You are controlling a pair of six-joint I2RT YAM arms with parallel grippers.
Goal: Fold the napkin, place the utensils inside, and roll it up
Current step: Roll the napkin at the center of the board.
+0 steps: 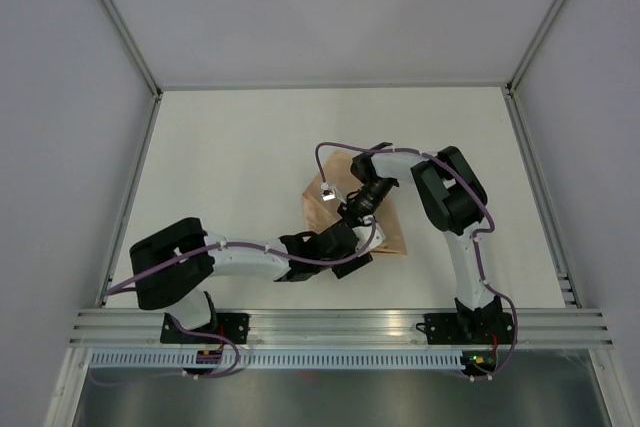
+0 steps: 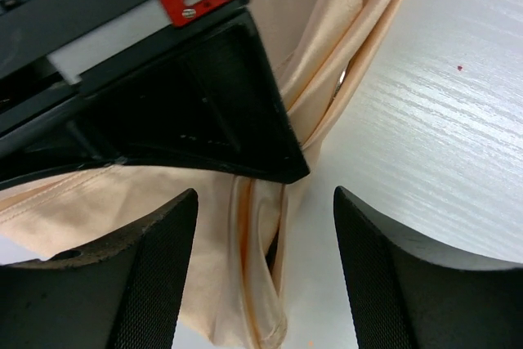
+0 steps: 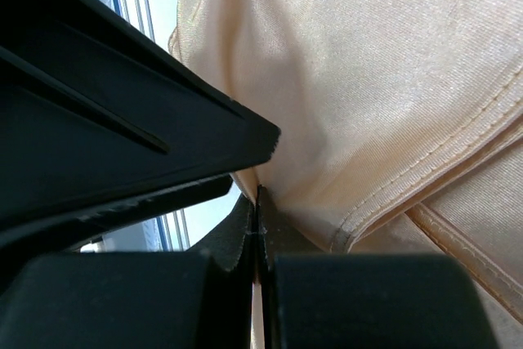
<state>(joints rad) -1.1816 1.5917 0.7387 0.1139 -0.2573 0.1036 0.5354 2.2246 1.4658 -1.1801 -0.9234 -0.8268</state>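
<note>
The peach-orange napkin point(image 1: 388, 235) lies bunched in folds at the table's middle, mostly covered by both grippers. My right gripper point(image 1: 352, 209) is shut on a thin edge of the napkin point(image 3: 368, 79), and the cloth is pinched flat at the tips of that gripper point(image 3: 260, 218). My left gripper point(image 1: 346, 247) is open just in front of it. In the left wrist view the gripper point(image 2: 265, 202) straddles a folded, rolled edge of the napkin point(image 2: 257, 284) without touching it. The utensils are hidden.
The right gripper's black finger point(image 2: 212, 112) fills the upper left of the left wrist view, very close to my left fingers. Bare white table point(image 2: 441, 120) lies to the right of the cloth. Grey walls and metal rails point(image 1: 330, 327) border the table.
</note>
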